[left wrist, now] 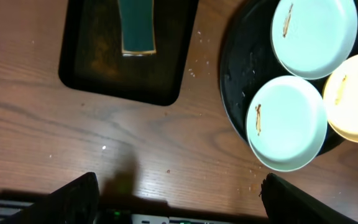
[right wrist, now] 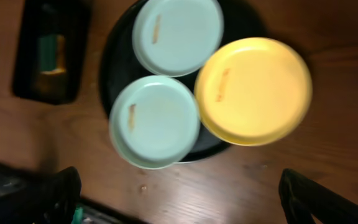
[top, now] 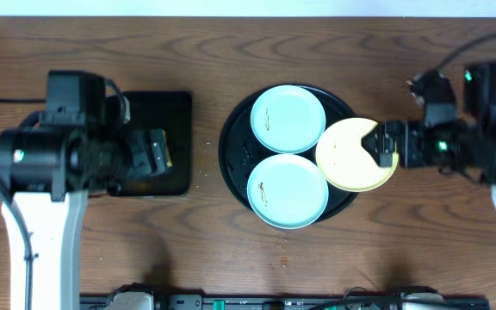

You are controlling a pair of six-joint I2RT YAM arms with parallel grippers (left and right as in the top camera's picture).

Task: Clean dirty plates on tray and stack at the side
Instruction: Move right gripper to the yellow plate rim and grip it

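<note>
The round black tray [top: 231,153] sits mid-table. Two pale blue plates lie on it, one at the back [top: 287,118] and one at the front [top: 287,190], each with a small brown smear. The pale yellow plate [top: 344,155] overlaps the tray's right rim and has a faint smear. My right gripper [top: 384,146] is open, its fingers over the yellow plate's right edge; they do not touch it. My left gripper [top: 158,153] is open and empty over the rectangular tray. The right wrist view shows the yellow plate [right wrist: 253,90] and the wide-spread fingers [right wrist: 179,186].
A small rectangular black tray [top: 166,108] lies left of the round tray and holds a green sponge [left wrist: 135,28]. Small crumbs [top: 284,260] lie on the wooden table in front of the round tray. The left wrist view shows the open left fingers [left wrist: 179,190].
</note>
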